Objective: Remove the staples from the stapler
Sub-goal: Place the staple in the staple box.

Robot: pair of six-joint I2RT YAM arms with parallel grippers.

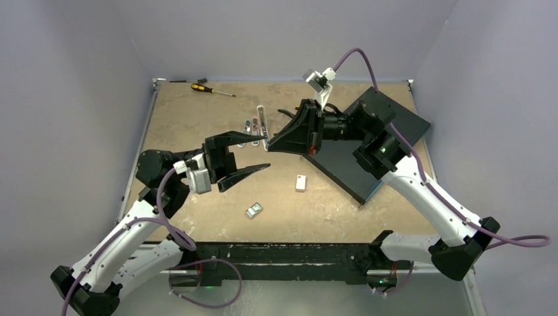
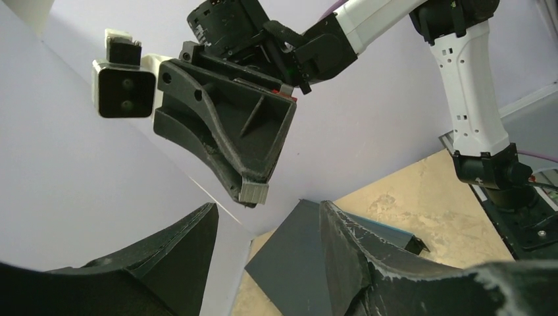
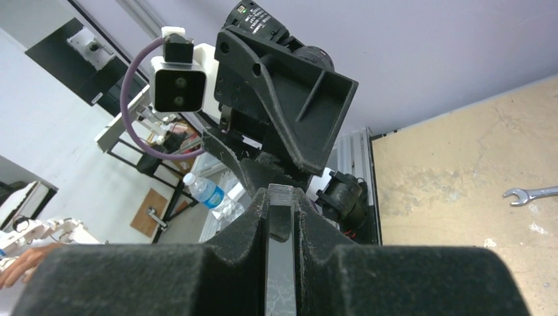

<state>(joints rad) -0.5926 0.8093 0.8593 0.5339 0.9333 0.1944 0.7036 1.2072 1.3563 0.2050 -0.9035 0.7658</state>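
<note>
My right gripper [image 1: 270,145] reaches left over the middle of the table, shut on a short silvery-grey ribbed strip of staples [image 3: 281,195]. The strip's end juts from the jaw tips, and the left wrist view shows the staples [image 2: 254,191] as a grey ribbed block. My left gripper [image 2: 266,217] faces it, open, nothing between its fingers [image 2: 191,243]; the strip hangs just beyond their tips, untouched. The stapler [image 1: 261,118] lies opened out on the table behind both grippers, partly hidden by my left finger. A small silvery block [image 1: 254,210] that looks like staples lies near the front.
A small white box [image 1: 301,182] lies right of centre. A dark flat board [image 1: 342,168] sits under my right arm. A yellow-handled screwdriver [image 1: 209,89] lies at the back left edge. A wrench [image 3: 530,194] rests on the table in the right wrist view.
</note>
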